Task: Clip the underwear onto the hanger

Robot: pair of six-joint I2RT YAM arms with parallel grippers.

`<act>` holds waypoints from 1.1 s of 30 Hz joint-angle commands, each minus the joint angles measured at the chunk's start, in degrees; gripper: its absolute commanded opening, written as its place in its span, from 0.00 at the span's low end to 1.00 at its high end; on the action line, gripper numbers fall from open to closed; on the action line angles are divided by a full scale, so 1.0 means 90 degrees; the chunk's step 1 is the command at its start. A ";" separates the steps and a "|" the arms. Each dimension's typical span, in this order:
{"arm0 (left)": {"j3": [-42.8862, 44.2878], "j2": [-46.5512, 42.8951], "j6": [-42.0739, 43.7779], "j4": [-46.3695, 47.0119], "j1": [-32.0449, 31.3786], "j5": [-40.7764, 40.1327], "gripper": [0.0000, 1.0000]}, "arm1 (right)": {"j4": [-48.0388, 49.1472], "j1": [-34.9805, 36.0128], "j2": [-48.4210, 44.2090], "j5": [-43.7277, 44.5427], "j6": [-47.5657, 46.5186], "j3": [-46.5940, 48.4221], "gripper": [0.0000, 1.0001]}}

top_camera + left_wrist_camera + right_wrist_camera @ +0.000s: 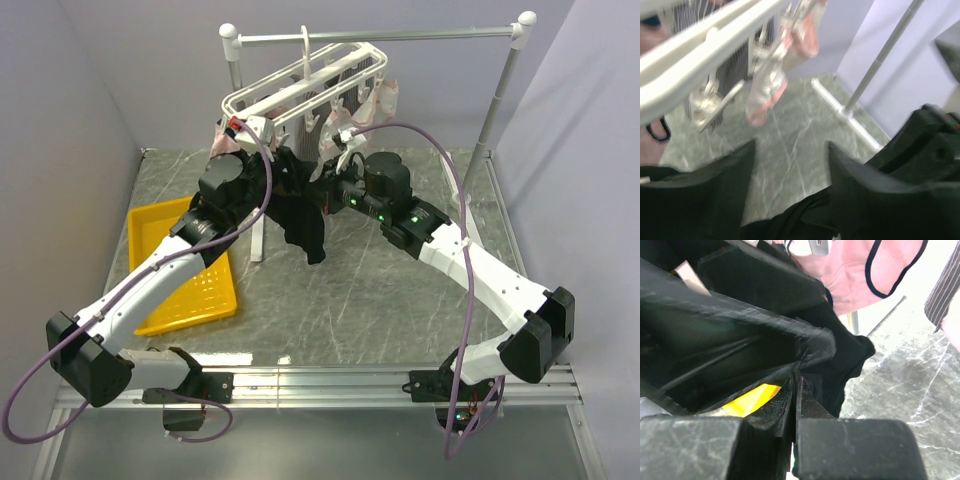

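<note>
Right wrist: fingers (850, 450) pinched together on the underwear (840, 360); left fingers (875, 200) apart.

Top view. Hanger (310, 85) hangs on rail stand (505, 95), upper centre of frame, over the back of the worktop (400, 290). Clipped garments (383, 97) hang beneath it. Underwear (300, 215) sits at centre, below the hanger's left end, between left tool (790, 147) and right tool (328, 183). Basket (150, 225) rests on the worktop at lower left, under the left arm.
</note>
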 commanded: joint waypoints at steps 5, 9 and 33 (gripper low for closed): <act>-0.0768 -0.0307 0.0283 0.2525 -0.0012 0.1098 0.81 | 0.0879 -0.0172 -0.0127 -0.0289 0.0333 -0.0180 0.00; -0.0819 0.0023 0.0264 0.3034 -0.0022 0.1100 0.84 | 0.1028 -0.0231 -0.0117 -0.0250 0.0519 -0.0307 0.00; 0.0500 0.1724 0.0917 0.3279 -0.0022 -0.0249 0.68 | 0.1838 -0.0358 0.0039 0.0317 0.0783 -0.0776 0.00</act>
